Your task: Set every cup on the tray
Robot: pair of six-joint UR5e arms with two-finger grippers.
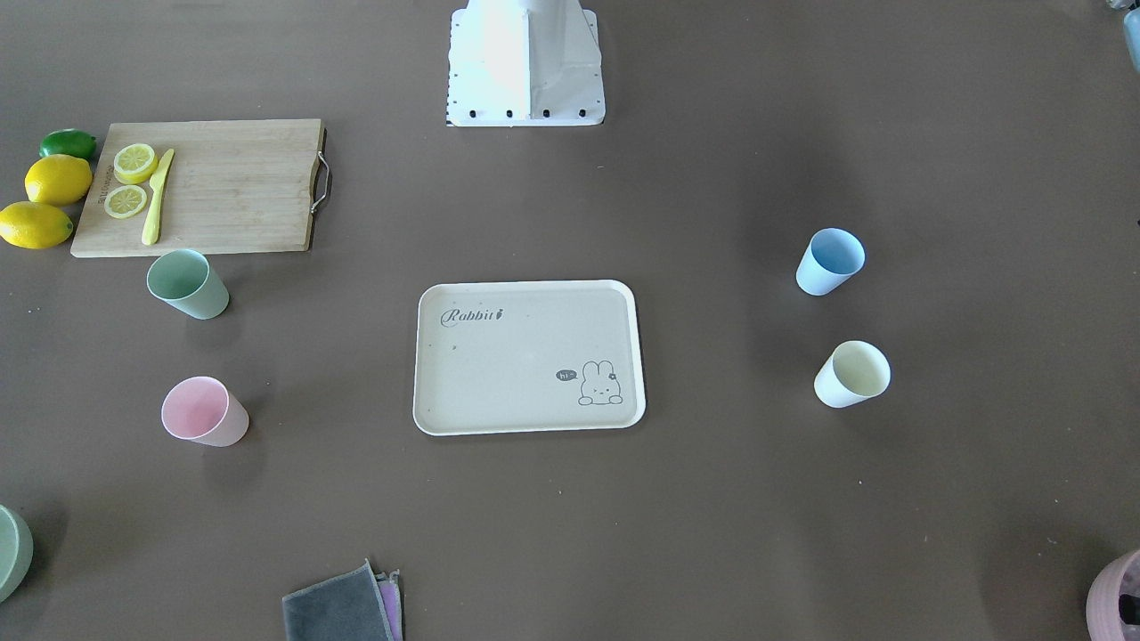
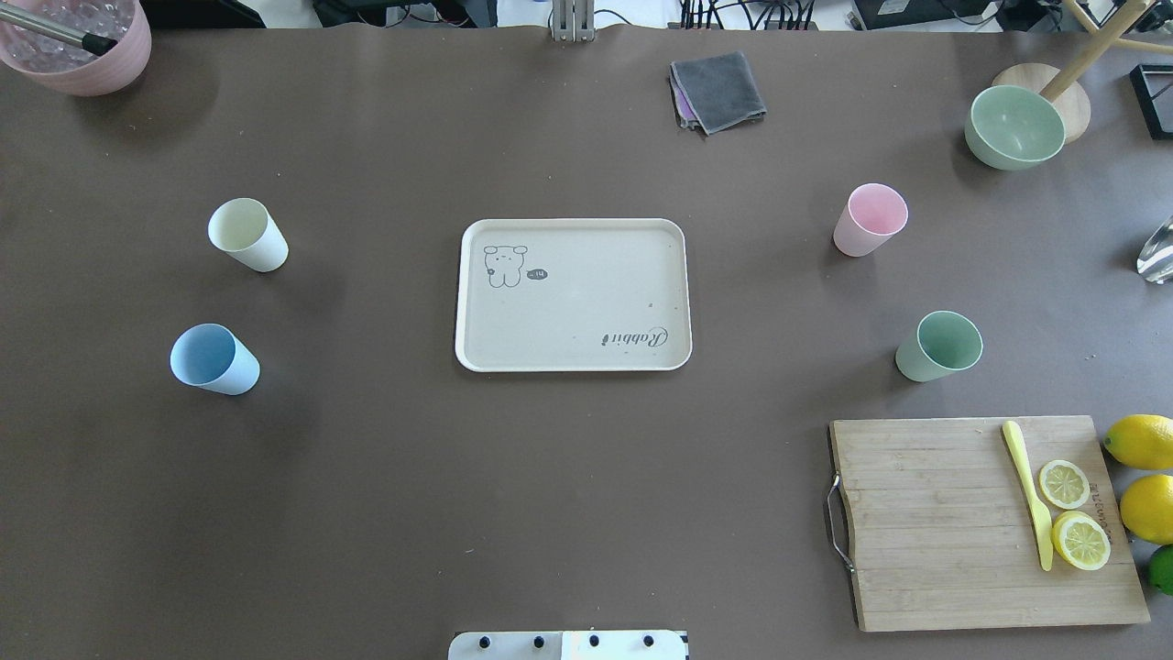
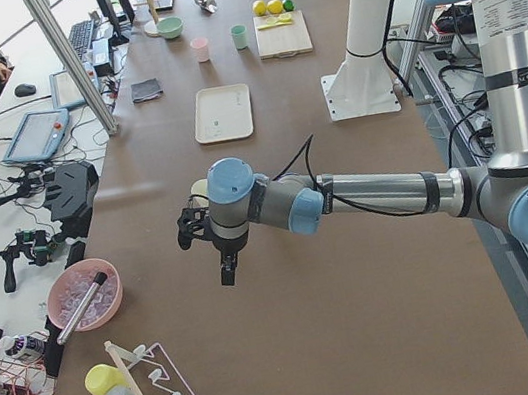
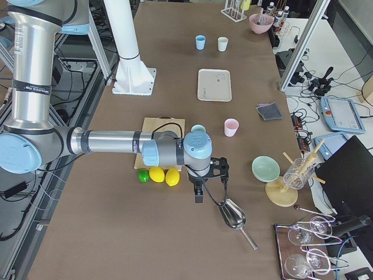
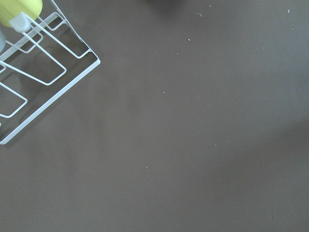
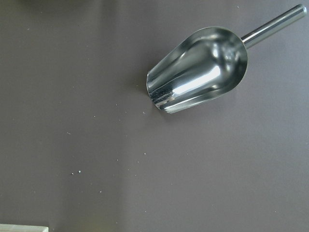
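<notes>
Seemingly light, stiff and slick, the upright cups [image 2: 869, 220] toward the worktop's [image 2: 586, 513] side edges suit a rim-wall pinch; left gripper [image 3: 227, 271] and right gripper [image 4: 198, 196] widths I cannot tell.

I've got the left arm [image 3: 375, 194] stretched out level from its elbow, wrist bent, left gripper [image 3: 223, 265] hanging fingers-down. The right arm [image 4: 111, 143] mirrors it, forearm level, right gripper [image 4: 200, 192] pointing straight down. From these side angles, I can't tell how either pair of jaws stands.
</notes>
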